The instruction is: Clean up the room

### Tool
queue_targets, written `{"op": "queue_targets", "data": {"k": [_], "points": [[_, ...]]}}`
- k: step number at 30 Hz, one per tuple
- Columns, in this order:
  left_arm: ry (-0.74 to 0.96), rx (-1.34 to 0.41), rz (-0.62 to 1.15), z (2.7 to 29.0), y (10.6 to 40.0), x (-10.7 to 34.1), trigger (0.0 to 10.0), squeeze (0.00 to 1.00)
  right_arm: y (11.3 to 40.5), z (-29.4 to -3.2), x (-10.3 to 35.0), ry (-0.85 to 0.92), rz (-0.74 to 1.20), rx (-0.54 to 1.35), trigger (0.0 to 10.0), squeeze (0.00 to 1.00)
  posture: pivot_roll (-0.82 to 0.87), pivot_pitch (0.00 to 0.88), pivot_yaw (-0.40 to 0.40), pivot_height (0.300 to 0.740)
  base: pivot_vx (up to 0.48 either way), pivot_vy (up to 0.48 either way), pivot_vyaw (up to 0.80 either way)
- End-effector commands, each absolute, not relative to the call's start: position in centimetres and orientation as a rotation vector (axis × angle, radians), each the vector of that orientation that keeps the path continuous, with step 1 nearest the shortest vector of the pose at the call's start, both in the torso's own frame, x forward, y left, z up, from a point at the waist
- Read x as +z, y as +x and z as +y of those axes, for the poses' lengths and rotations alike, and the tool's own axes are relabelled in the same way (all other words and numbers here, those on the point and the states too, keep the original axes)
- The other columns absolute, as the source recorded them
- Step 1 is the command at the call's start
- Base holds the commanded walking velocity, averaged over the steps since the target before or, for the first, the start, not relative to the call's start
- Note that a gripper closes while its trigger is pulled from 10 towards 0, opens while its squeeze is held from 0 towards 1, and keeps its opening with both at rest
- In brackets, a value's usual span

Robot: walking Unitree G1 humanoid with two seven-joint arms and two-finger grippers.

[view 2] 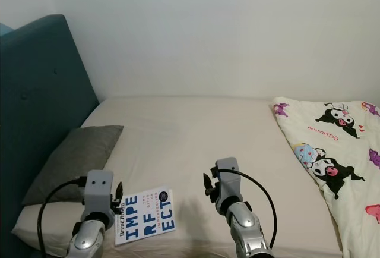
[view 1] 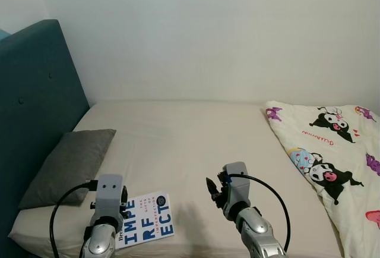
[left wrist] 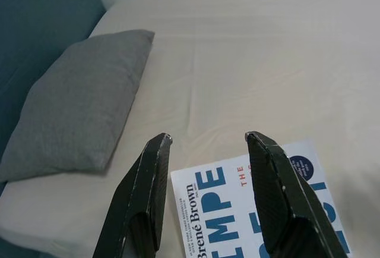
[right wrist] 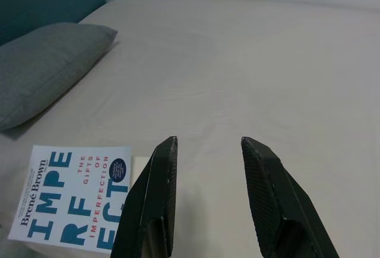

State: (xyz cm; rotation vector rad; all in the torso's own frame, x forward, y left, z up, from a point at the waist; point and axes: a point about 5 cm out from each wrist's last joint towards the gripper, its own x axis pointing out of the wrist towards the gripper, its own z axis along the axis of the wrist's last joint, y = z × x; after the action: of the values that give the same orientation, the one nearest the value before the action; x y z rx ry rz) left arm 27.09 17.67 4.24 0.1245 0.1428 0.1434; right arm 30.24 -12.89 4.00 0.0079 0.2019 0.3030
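While the white paperback (view 1: 146,220) lies flat near the bed's (view 1: 178,145) edge, the left gripper (left wrist: 208,142) hovers spread above it, apparently to grasp; the right gripper (right wrist: 206,145) waits alongside, likewise released.

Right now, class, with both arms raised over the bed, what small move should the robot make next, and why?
Probably lower the left pincer onto the book. The book lies flat on the bed sheet near the front edge, beside the grey pillow, and the left pincer hangs open right above its near end. The right pincer is open too, but over bare sheet to the book's right.
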Motion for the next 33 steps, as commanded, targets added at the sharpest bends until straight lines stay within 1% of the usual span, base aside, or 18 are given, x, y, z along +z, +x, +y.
{"op": "queue_targets", "data": {"k": [1, 4, 9, 18, 22, 25, 26, 33], "points": [[0.148, 0.134, 0.157, 17.9, 27.0, 3.9, 10.0, 0.00, 30.0, -12.8, 3.6, 0.012, 0.209, 0.296, 10.0, 0.00, -0.02, 0.011, 0.006, 0.740, 0.000, 0.480, 0.00], [0.152, 0.136, 0.148, 17.9, 27.2, 4.1, 10.0, 0.00, 30.0, -12.9, 3.7, 0.013, 0.207, 0.292, 10.0, 0.00, -0.02, 0.015, 0.006, 0.740, 0.000, 0.457, 0.00], [0.155, 0.140, 0.105, 17.9, 27.5, 4.8, 10.0, 0.00, 29.9, -12.8, 3.6, 0.015, 0.205, 0.290, 10.0, 0.00, -0.01, 0.021, 0.006, 0.740, 0.000, 0.000, 0.00], [0.160, 0.143, 0.092, 17.9, 27.5, 5.0, 10.0, 0.00, 29.9, -12.7, 3.7, 0.022, 0.200, 0.286, 10.0, 0.00, -0.01, 0.025, 0.006, 0.740, 0.000, 0.000, 0.00], [0.204, 0.129, 0.091, 17.7, 27.5, 5.1, 10.0, 0.00, 29.8, -12.6, 3.5, 0.025, 0.203, 0.284, 10.0, 0.00, -0.01, 0.030, 0.010, 0.740, 0.000, -0.480, 0.00], [0.196, 0.126, 0.088, 17.6, 27.5, 5.0, 10.0, 0.00, 29.7, -12.6, 3.5, 0.027, 0.204, 0.282, 10.0, 0.00, -0.01, 0.032, 0.009, 0.740, 0.000, -0.480, 0.00], [0.165, 0.131, 0.097, 17.5, 27.5, 4.9, 10.0, 0.00, 29.7, -12.6, 3.4, 0.027, 0.205, 0.282, 10.0, 0.00, -0.01, 0.032, 0.010, 0.740, 0.000, 0.000, 0.00], [0.190, 0.170, 0.112, 17.5, 27.6, 4.7, 10.0, 0.00, 29.8, -12.7, 3.5, 0.034, 0.208, 0.280, 10.0, 0.00, -0.01, 0.041, 0.007, 0.740, 0.000, 0.000, 0.00]]}}
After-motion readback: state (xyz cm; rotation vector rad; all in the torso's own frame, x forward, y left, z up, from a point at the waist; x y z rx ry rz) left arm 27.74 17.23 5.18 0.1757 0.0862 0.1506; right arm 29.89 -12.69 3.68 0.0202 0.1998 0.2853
